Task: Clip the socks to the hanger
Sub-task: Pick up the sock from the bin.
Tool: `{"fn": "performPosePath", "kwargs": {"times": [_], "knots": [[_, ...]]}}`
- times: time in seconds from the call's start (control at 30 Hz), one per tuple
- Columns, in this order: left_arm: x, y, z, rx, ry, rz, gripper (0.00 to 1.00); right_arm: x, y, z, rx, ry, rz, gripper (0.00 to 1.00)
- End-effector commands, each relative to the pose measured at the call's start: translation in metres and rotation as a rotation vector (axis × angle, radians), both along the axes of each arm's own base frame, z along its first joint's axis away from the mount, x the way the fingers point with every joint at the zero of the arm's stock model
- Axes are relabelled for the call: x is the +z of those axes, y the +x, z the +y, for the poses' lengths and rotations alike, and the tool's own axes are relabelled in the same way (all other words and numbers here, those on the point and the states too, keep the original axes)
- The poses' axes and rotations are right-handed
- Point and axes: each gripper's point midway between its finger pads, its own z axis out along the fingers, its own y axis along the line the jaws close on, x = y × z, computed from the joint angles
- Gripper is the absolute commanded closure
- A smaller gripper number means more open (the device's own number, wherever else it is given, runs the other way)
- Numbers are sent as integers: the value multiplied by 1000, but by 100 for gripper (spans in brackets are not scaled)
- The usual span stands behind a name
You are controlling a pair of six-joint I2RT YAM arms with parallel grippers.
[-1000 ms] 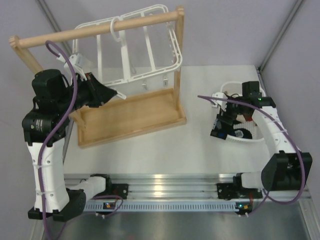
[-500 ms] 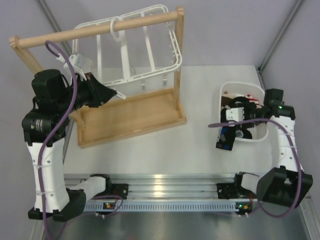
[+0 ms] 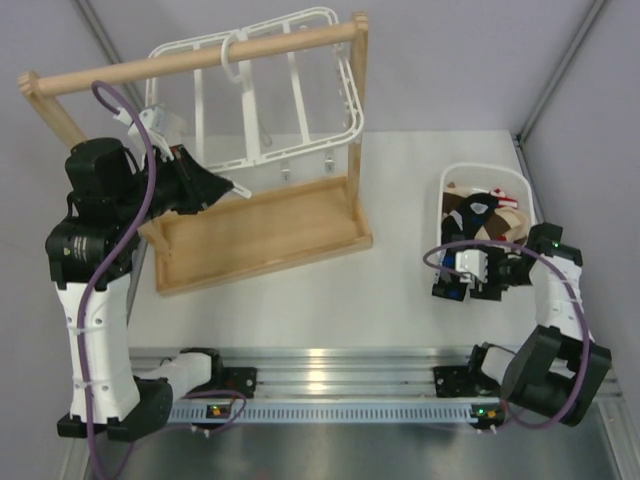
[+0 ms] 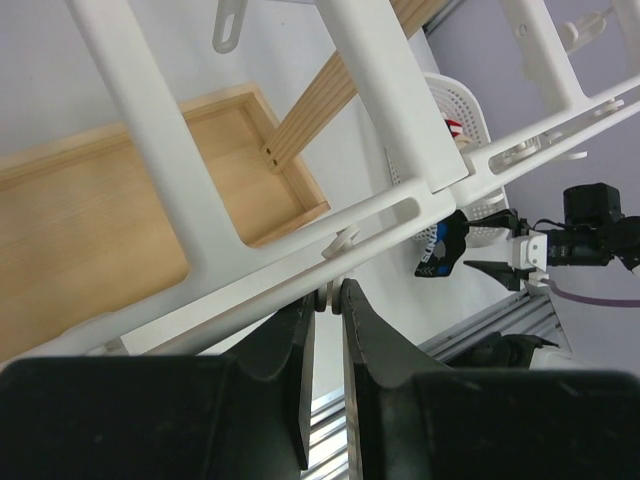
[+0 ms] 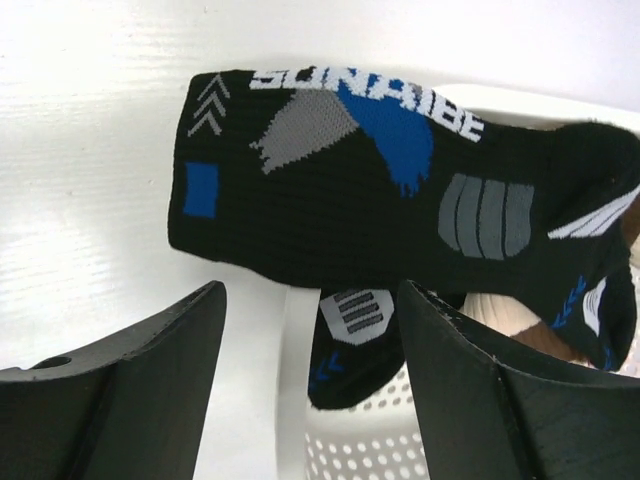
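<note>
While left end effector [image 4: 327,298] tight on hanger [image 4: 160,130], right end effector [image 5: 310,300] agape near sock [image 5: 330,205].

Black sock [image 5: 330,210] with blue and grey patches, white lettering and chevrons; white hanger [image 4: 150,110]; white perforated basket [image 5: 350,455]; pale wooden stand [image 3: 260,235]; white tabletop [image 3: 400,300]

The one readable piece of lettering is in the right wrist view, on the black sock [image 5: 330,215]. White capitals run along its edge toward twelve o'clock and read roughly "SUNAIBE", though the middle letters are unclear where a blue patch meets them. Three stacked white chevrons are printed at its ten o'clock corner.
</note>
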Motion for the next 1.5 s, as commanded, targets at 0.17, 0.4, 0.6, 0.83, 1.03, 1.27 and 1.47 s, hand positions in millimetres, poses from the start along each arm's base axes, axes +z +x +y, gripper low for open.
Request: {"fn": "performPosePath", "kwargs": {"times": [0.17,0.4,0.6,0.83,1.03,1.27,1.47], "knots": [[14,13,3,18,-4,-70,82,26,49,26,629,-297,-649,35],[13,14,3,14,-6,-66,82,24,57,35,661,-336,-751,33],[12,14,3,18,-6,-60,82,36,59,49,682,-306,-850,30],[10,16,3,20,-12,-51,82,45,61,69,725,-239,-923,23],[10,16,3,19,-15,-49,82,47,58,88,788,-204,-929,24],[7,17,4,22,-19,-37,82,49,55,99,832,-197,-915,32],[7,18,4,21,-20,-37,82,48,59,112,888,-207,-935,48]]}}
